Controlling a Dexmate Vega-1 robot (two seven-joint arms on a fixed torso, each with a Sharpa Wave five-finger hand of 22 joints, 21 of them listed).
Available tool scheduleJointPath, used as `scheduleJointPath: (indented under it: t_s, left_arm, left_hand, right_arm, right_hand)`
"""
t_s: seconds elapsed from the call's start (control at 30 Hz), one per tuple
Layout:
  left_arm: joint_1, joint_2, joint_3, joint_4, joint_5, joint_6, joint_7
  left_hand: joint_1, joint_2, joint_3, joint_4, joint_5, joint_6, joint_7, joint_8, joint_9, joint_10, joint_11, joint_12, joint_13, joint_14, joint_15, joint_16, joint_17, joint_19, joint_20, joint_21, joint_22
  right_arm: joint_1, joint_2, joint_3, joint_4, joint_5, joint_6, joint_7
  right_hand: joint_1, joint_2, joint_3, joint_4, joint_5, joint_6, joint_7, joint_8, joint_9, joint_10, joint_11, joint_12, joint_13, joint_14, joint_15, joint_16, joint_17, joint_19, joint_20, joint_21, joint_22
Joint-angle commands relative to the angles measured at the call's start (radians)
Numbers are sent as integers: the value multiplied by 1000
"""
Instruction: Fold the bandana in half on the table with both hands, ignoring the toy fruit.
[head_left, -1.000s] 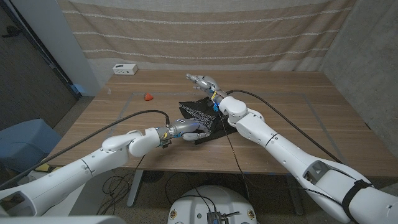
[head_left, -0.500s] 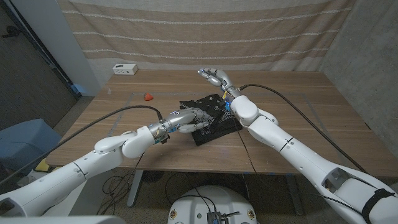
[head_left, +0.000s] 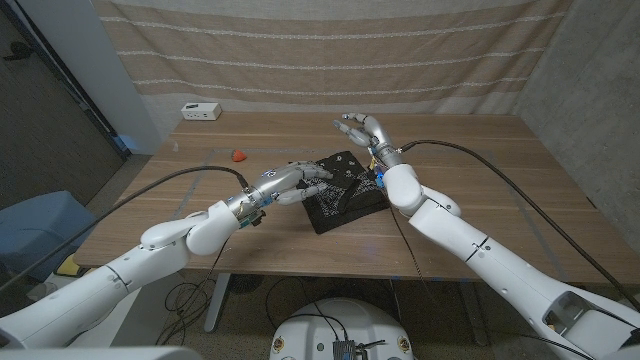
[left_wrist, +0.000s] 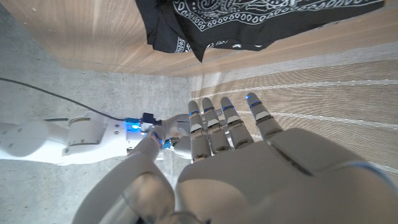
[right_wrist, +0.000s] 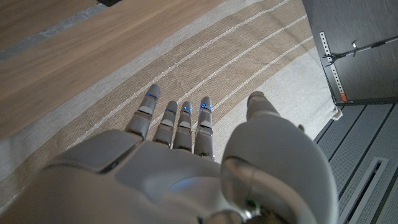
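The black bandana (head_left: 346, 191) with its white paisley print lies as a folded patch at the middle of the wooden table (head_left: 470, 170); its dark underside and edge (left_wrist: 249, 18) show in the left wrist view. My left hand (head_left: 300, 180) hovers at the bandana's left edge, fingers apart and straight (left_wrist: 227, 127), holding nothing. My right hand (head_left: 362, 128) is raised beyond the bandana's far edge, fingers spread (right_wrist: 180, 121) and empty, pointing toward the curtain. The small red toy fruit (head_left: 238, 155) sits on the table to the left, apart from both hands.
A white box (head_left: 201, 111) stands at the table's far left corner. A striped curtain (head_left: 320, 50) hangs behind the table. My right forearm (left_wrist: 68, 140) appears in the left wrist view. A cable (head_left: 520, 190) runs along the right arm over the table.
The left hand has lifted off the bandana. The right hand moved right and toward the curtain; the left hand rose. The bandana now lies more to the right, in a neater patch.
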Motion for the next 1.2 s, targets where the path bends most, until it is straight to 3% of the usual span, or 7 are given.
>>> scheduleJointPath:
  t_s: [0.03, 0.37, 0.5, 0.9, 1.2]
  left_arm:
    - [45, 13, -54, 0, -21, 62, 48]
    - [91, 31, -92, -13, -38, 132, 81]
    - [100, 32, -104, 3, -63, 140, 97]
    - [102, 36, -110, 28, -101, 153, 107]
    - [94, 36, -109, 37, -112, 164, 112]
  left_hand:
    - [-5, -7, -2, -2, -2, 35, 15, 15, 2, 33, 8, 18, 4, 16, -1, 8, 4, 4, 6, 6, 4]
    - [-13, -7, -6, -1, -1, 60, 31, 21, 3, 58, 9, 26, 6, 40, -5, 14, 5, 12, 8, 9, 5]
    - [-17, -6, -7, 0, -1, 69, 34, 22, 4, 70, 8, 30, 6, 53, -1, 18, 6, 16, 9, 10, 5]
    - [-27, 2, -8, 7, 1, 102, 56, 26, 4, 102, 17, 38, 7, 88, 2, 23, 7, 37, 11, 18, 7]
    - [-31, 5, -8, 10, 1, 99, 50, 22, 4, 105, 18, 37, 7, 95, 1, 23, 8, 40, 11, 20, 7]
  right_arm:
    - [-51, -27, -44, -108, -162, -228, -61]
    - [-37, -22, -101, -91, -254, -347, -61]
    - [-16, -18, -154, -77, -337, -433, -62]
    - [-17, -17, -201, -58, -399, -536, -41]
    - [-8, -13, -256, -28, -466, -607, -32]
  right_hand:
    - [-16, -11, -10, 3, -2, 0, 15, 4, 2, -8, -2, 2, 3, -10, 2, -3, 3, 1, -2, 1, 3]
    - [-36, -21, -22, 9, 0, 10, 21, 9, 3, -11, -3, 3, 3, -17, 0, -5, 3, 0, -3, -2, 3]
    - [-46, -26, -28, 11, 2, 18, 29, 12, 4, -3, -2, 7, 3, -12, -7, -4, 3, 3, -4, -2, 3]
    - [-62, -34, -40, 8, 14, 99, 48, 40, 7, 31, -4, 21, 3, 3, -21, -1, -2, 24, -13, 0, 3]
    - [-65, -36, -44, 2, 20, 148, 48, 55, 8, 48, -9, 26, 2, 14, -30, 1, -5, 25, -13, -4, 3]
